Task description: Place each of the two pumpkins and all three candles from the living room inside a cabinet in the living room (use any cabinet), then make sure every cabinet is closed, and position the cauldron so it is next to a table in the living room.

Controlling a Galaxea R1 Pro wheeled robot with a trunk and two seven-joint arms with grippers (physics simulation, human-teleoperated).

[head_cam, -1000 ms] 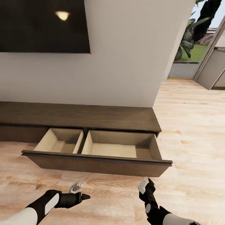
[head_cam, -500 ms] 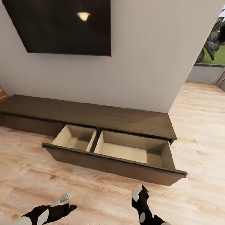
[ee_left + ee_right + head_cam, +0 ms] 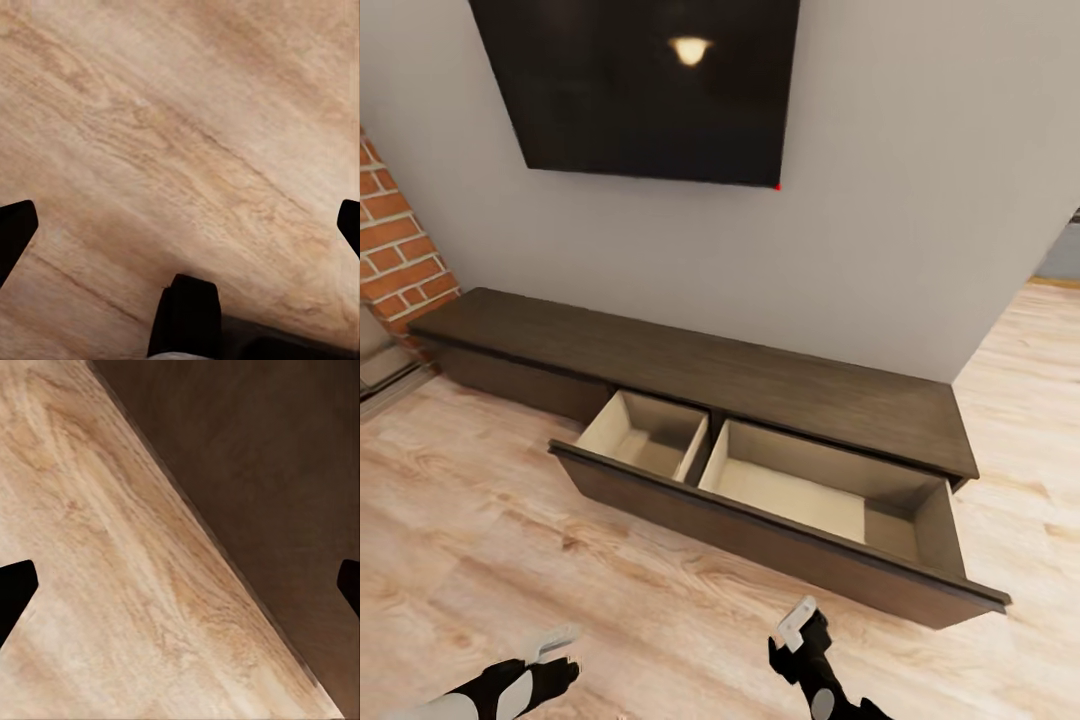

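**View panned left; cabinet drawer open, both grippers free**

Vs 1 s ago: the whole head view has shifted, so that's camera/base motion, not the furniture. The doorway and plants at the right edge are gone, and a red brick wall [image 3: 400, 250] has come in at the left. The dark screen [image 3: 640, 90] on the wall sits further right in frame.

Cabinet [image 3: 690, 365]: long low dark-wood unit against the grey wall. Its wide drawer [image 3: 760, 520] is pulled out over the wood floor [image 3: 480, 520], same as before. Two pale compartments, smaller one left, larger one right; both show bare bottoms.

Arms: both low at the bottom edge, over bare floor, well short of the drawer front. They sit lower in frame than a second ago.

Left gripper [image 3: 555, 640]: fingers spread, holding nothing; the left wrist view has floor between the tips.

Right gripper [image 3: 797, 622]: jaws apart, holding nothing; the right wrist view has floor and the dark drawer front between the tips.
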